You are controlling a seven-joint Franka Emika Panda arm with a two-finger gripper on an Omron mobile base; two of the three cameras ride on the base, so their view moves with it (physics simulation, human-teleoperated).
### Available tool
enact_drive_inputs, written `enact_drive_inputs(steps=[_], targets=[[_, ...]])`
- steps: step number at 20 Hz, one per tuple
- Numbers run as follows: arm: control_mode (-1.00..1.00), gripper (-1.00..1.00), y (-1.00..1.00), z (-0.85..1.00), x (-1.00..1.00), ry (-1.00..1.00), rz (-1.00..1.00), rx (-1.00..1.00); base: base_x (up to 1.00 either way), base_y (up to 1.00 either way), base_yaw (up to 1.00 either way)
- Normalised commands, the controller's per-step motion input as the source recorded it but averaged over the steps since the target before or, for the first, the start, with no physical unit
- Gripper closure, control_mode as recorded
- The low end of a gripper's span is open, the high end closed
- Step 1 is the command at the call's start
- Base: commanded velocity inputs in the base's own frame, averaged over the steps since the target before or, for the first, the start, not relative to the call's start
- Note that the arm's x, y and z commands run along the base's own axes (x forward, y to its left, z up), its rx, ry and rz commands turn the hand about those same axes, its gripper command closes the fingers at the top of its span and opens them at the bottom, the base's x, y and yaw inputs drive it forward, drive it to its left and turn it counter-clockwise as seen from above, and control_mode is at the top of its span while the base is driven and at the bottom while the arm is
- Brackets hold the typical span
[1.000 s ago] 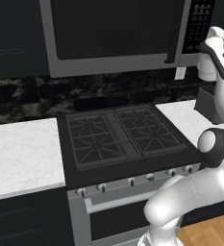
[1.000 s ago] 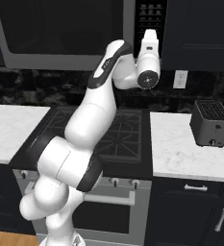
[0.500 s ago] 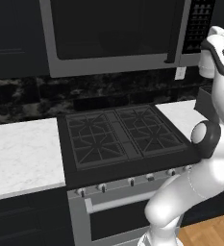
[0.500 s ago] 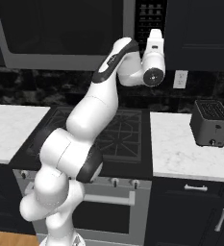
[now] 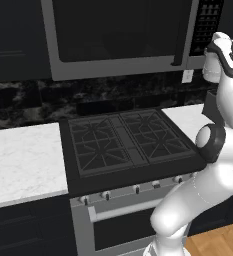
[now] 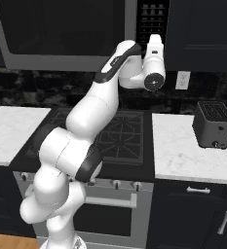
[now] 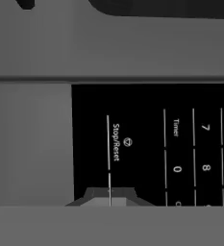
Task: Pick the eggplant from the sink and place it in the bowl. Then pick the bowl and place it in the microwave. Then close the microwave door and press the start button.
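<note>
Door (image 5: pixel 118 35) shut on the microwave (image 5: pixel 55 60), the gripper (image 7: pixel 109 198), fingers pinched together and empty, noses the glossy black button panel (image 6: pixel 151 22) at the microwave's right edge, near the Stop/Reset pad (image 7: pixel 117 149). Only the start press seems left. Brushed grey frame, dark glass, white arm.

A black stove (image 5: pixel 125 142) with dark grates sits between two stretches of white marbled table (image 5: pixel 23 160), and a row of small knobs (image 5: pixel 138 189) runs along its front above a pale oven handle (image 5: pixel 123 210). Behind it the wall is dark, mottled stone (image 5: pixel 23 105) (glossy, almost black). Dark cabinets (image 6: pixel 202 29) hang above and stand below. A white outlet (image 6: pixel 182 80) is set in the wall above a dark grey toaster (image 6: pixel 213 124) on the right-hand table. The floor (image 5: pixel 218 242) is warm wood.
</note>
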Motion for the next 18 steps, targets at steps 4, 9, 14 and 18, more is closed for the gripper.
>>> enact_drive_inputs(steps=[4,9,14,18], targets=[[-1.0,1.0,0.02,0.01,0.66,0.0,0.0,0.0,0.0,0.0,0.0],[-1.0,1.0,-0.17,0.08,0.3,0.0,0.0,0.0,0.0,0.0,0.0],[-1.0,1.0,-0.29,0.03,-0.04,0.0,0.0,0.0,0.0,0.0,0.0],[-1.0,1.0,-0.03,0.0,-0.43,-0.01,0.0,0.0,0.0,0.0,0.0]])
